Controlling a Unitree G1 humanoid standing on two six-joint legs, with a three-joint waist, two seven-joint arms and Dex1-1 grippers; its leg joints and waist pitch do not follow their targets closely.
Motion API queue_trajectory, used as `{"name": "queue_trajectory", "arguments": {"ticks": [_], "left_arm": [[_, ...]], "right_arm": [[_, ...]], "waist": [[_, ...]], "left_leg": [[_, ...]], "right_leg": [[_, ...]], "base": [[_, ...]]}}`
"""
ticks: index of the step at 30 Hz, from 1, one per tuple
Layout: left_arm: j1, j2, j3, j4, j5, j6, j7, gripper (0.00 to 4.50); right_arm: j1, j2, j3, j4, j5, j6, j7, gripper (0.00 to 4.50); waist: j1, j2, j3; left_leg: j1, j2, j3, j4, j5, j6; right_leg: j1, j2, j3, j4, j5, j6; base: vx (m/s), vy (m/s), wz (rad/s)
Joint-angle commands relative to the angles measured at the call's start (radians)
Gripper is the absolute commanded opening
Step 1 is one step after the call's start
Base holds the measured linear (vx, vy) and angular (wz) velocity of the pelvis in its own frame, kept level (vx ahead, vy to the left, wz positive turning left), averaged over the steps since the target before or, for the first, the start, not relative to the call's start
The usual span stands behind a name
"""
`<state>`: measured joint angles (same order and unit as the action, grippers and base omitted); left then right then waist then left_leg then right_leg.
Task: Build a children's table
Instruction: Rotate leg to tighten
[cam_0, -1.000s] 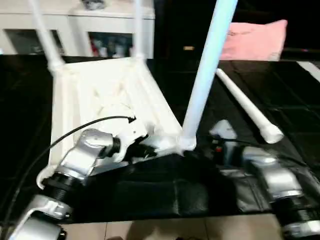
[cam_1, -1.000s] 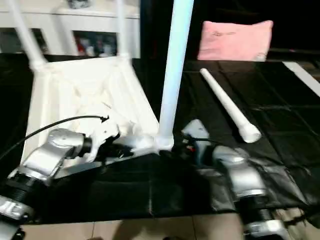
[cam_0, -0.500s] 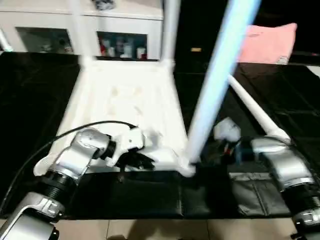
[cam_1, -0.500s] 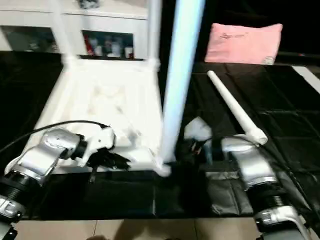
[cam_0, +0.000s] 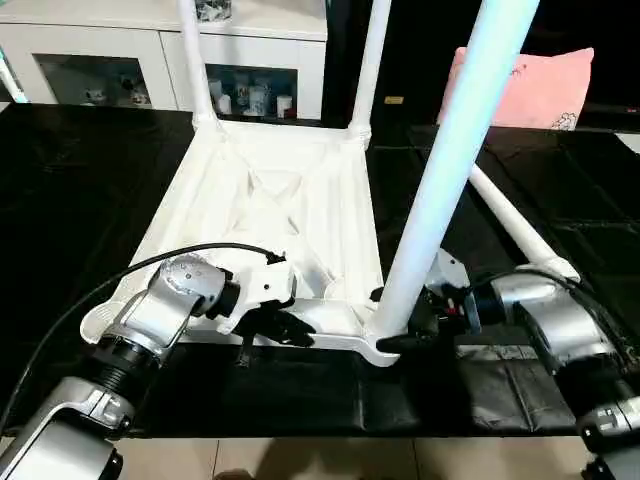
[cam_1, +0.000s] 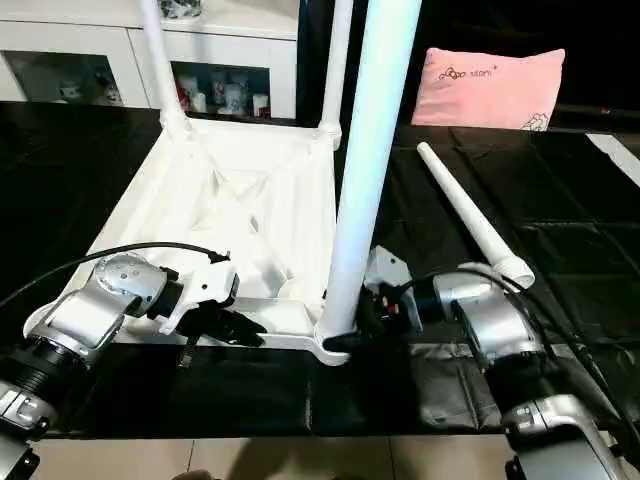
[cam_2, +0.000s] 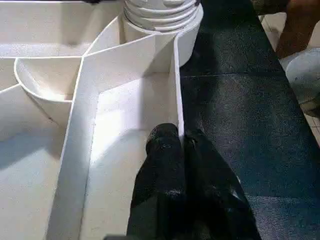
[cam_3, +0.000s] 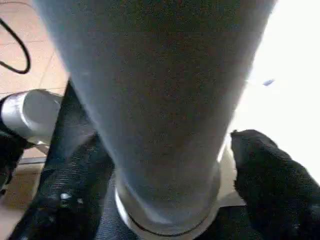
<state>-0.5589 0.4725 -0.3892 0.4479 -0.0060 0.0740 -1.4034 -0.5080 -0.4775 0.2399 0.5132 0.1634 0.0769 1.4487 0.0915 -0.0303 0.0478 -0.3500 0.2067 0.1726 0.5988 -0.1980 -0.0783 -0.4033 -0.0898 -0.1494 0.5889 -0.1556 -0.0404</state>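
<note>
Centrally, the upturned white tabletop lies on the black surface. Lower left, the left gripper is pinched onto the tabletop's near rim. Lower right, the right gripper stands wide, its fingers flanking the upright near leg. A loose leg lies right.

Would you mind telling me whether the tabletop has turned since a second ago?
Yes. The tabletop has swung: its far edge now lies roughly parallel to the cabinet, where it was skewed.
</note>
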Motion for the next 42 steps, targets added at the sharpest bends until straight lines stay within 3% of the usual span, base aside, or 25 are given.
{"name": "queue_trajectory", "arguments": {"ticks": [1,11,20,26,29,31,33,34,36,37,42], "left_arm": [[-0.025,-0.006,-0.026,-0.01,0.003,-0.027,-0.043,0.0],[-0.025,-0.005,-0.029,0.002,0.009,-0.038,-0.037,0.0],[-0.015,-0.009,-0.017,-0.003,0.005,-0.014,-0.008,0.0],[-0.028,-0.069,0.041,0.005,-0.024,0.085,0.108,0.0],[-0.043,-0.129,0.096,-0.014,-0.058,0.183,0.214,0.0],[-0.047,-0.153,0.118,-0.029,-0.07,0.223,0.259,0.0],[-0.049,-0.18,0.14,-0.044,-0.074,0.262,0.318,0.0],[-0.047,-0.213,0.163,-0.071,-0.071,0.316,0.391,0.0],[-0.045,-0.229,0.174,-0.085,-0.068,0.344,0.425,0.0],[-0.042,-0.239,0.179,-0.1,-0.064,0.364,0.446,0.0],[-0.025,-0.304,0.194,-0.188,-0.04,0.479,0.549,0.0]], "right_arm": [[-0.004,-0.006,0.001,-0.002,0.012,-0.002,0.018,3.4],[0.015,0.004,0.005,-0.008,0.015,-0.008,0.024,2.58],[0.049,0.022,-0.001,-0.043,0.037,0.02,0.009,2.51],[0.101,0.088,-0.043,-0.119,0.079,0.135,-0.141,2.5],[0.106,0.157,-0.076,-0.118,0.057,0.193,-0.316,2.49],[0.099,0.187,-0.086,-0.113,0.045,0.228,-0.386,2.49],[0.085,0.235,-0.106,-0.097,0.031,0.256,-0.484,2.49],[0.054,0.305,-0.137,-0.058,0.021,0.287,-0.617,2.49],[0.041,0.337,-0.149,-0.043,0.016,0.303,-0.679,2.49],[0.03,0.362,-0.159,-0.032,0.018,0.318,-0.722,2.49],[-0.025,0.469,-0.185,0.023,-0.015,0.343,-0.942,2.49]], "waist": [[-0.005,0.001,-0.067],[-0.005,0.002,-0.068],[-0.005,0.002,-0.066],[-0.006,0.006,-0.063],[-0.017,0.008,-0.059],[-0.03,0.006,-0.058],[-0.045,0.004,-0.06],[-0.053,0.005,-0.062],[-0.065,0.006,-0.062],[-0.072,0.005,-0.065],[-0.084,0.004,-0.07]], "left_leg": [[0.001,0.038,-0.005,-0.067,-0.165,0.058],[0.002,0.038,-0.005,-0.067,-0.172,0.053],[0.003,0.038,-0.005,-0.068,-0.177,0.052],[0.006,0.036,-0.007,-0.069,-0.201,0.037],[0.011,0.029,-0.01,-0.068,-0.242,0.011],[0.003,0.026,-0.013,-0.068,-0.246,0.005],[0.002,0.023,-0.014,-0.065,-0.249,0.006],[0.001,0.022,-0.015,-0.064,-0.241,0.007],[-0.007,0.021,-0.018,-0.064,-0.234,0.005],[-0.004,0.018,-0.015,-0.061,-0.219,0.013],[-0.01,0.026,-0.013,-0.064,-0.145,0.031]], "right_leg": [[0.062,-0.069,0.071,-0.067,-0.304,-0.154],[0.062,-0.068,0.071,-0.068,-0.314,-0.15],[0.06,-0.068,0.07,-0.071,-0.333,-0.14],[0.058,-0.07,0.068,-0.081,-0.39,-0.12],[0.054,-0.071,0.06,-0.096,-0.489,-0.086],[0.06,-0.069,0.055,-0.1,-0.516,-0.062],[0.057,-0.069,0.053,-0.102,-0.522,-0.057],[0.056,-0.07,0.053,-0.101,-0.517,-0.06],[0.06,-0.069,0.049,-0.099,-0.511,-0.065],[0.058,-0.068,0.052,-0.1,-0.489,-0.067],[0.061,-0.067,0.061,-0.076,-0.35,-0.122]], "base": [[0.0,0.0,0.0],[0.0,0.0,0.0],[0.0,0.0,0.0],[0.0,0.0,0.0],[0.0,0.0,0.0],[0.0,0.0,0.0],[0.0,0.0,0.0],[0.0,0.0,0.0],[0.0,0.0,0.0],[0.0,0.0,0.0],[0.0,0.0,0.0]]}}
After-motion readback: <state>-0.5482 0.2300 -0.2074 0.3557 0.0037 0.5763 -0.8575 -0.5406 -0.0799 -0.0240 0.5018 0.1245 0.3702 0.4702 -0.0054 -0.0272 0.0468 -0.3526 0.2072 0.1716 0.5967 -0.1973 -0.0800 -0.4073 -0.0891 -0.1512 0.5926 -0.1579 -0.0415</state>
